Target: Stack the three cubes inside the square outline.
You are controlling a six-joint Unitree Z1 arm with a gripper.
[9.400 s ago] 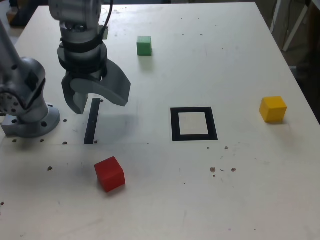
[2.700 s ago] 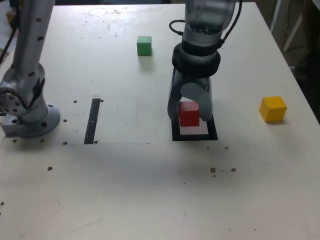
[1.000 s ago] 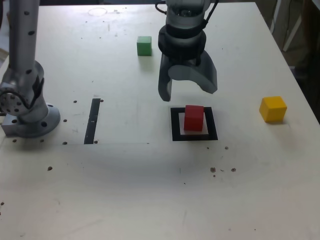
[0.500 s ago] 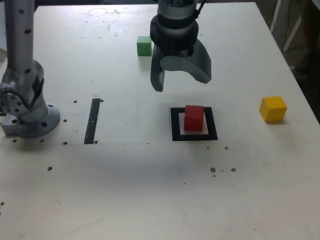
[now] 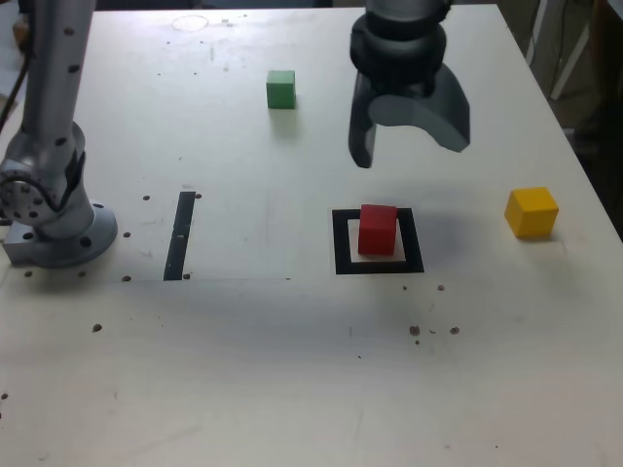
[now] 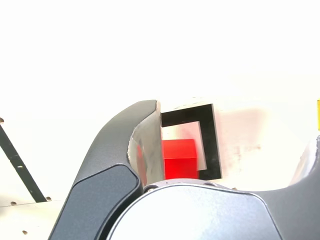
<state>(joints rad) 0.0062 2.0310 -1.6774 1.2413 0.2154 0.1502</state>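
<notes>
A: Where does the grey two-fingered hand (image 5: 409,136) stand?

B: It hangs above the white bench (image 5: 292,370) with its fingers spread apart and nothing between them, just off at twelve o'clock from the thick black square tape outline (image 5: 378,241) in the exterior view.

A: And the cubes?

B: The small solid red cube (image 5: 377,230) sits inside that outline, on its white centre; the wrist view shows the same, red cube (image 6: 179,159) within the black frame (image 6: 210,135). The small green cube (image 5: 280,89) lies well apart at about ten o'clock from the hand, near the bench's far edge. The small yellow cube (image 5: 531,212) rests at about four o'clock from the hand, off to the outline's three o'clock side.

A: So how far along?

B: I judge one of three placed. Green and yellow both remain on the bench, unstacked, so two pick-and-stack rounds are left. Which one comes next, I cannot tell.
</notes>
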